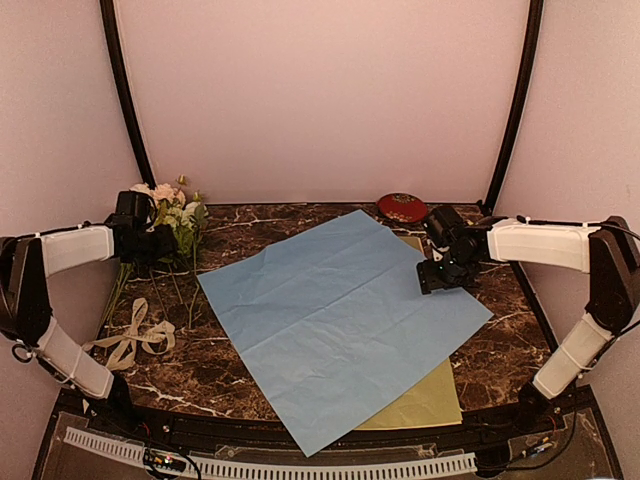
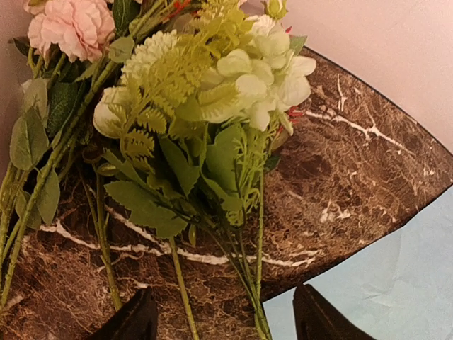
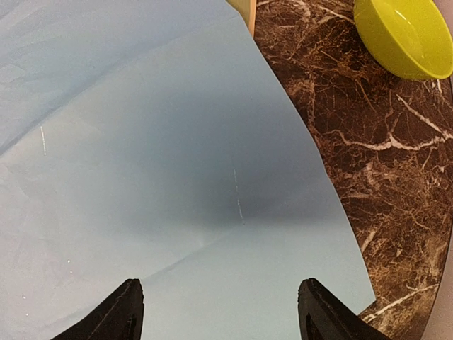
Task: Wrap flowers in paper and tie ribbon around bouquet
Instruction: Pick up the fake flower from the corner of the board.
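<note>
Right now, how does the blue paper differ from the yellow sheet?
The blue paper is pale blue, while the yellow sheet is yellow-green. The blue paper lies on top in full view. The yellow sheet lies underneath it, with only its near corner and a far sliver showing. Both are thin sheets lying flat on the marble table.

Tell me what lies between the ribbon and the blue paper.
Top view: bare marble table between the ribbon and the paper, with thin stem ends of the flowers reaching into the gap's far side.

A robot lab booth: plain pale backdrop (image 1: 320, 100) around a marble table (image 1: 510, 360).
</note>
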